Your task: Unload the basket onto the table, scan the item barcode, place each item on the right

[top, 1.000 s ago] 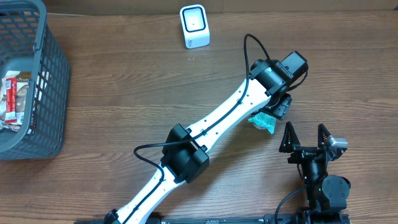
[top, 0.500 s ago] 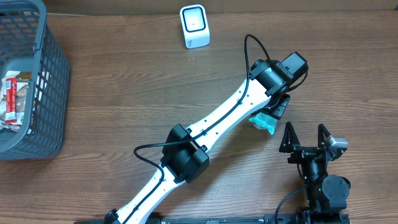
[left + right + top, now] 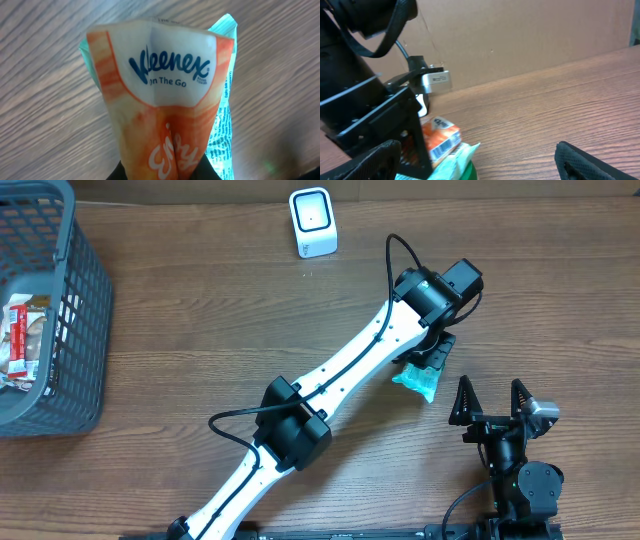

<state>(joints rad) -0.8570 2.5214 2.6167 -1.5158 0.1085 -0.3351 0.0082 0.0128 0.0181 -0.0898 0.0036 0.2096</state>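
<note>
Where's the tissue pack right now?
The tissue pack sits right of centre in the overhead view, pinched in the left tool, beside the open right tool, far from the scanner.

Surfaces as I see them from the operator station:

- Table (image 3: pixel 200 330): brown wood grain, smooth, mostly matt with a faint sheen in the left wrist view.
- Tissue pack (image 3: pixel 165 100): thin plastic film, glossy, creased and puckered along its seam; orange and white print, teal at the edges.
- Basket (image 3: pixel 80 310): grey moulded plastic lattice, dull finish.
- Scanner (image 3: pixel 312 222): white plastic shell, smooth, slightly glossy.
- Left arm (image 3: pixel 360 365): white hard plastic links, smooth; black matt joint housings; a black rubbery cable.
- Right gripper (image 3: pixel 490 388): matt black plastic.
- Back panel (image 3: pixel 530 35): brown cardboard, matt, lightly scuffed.
</note>
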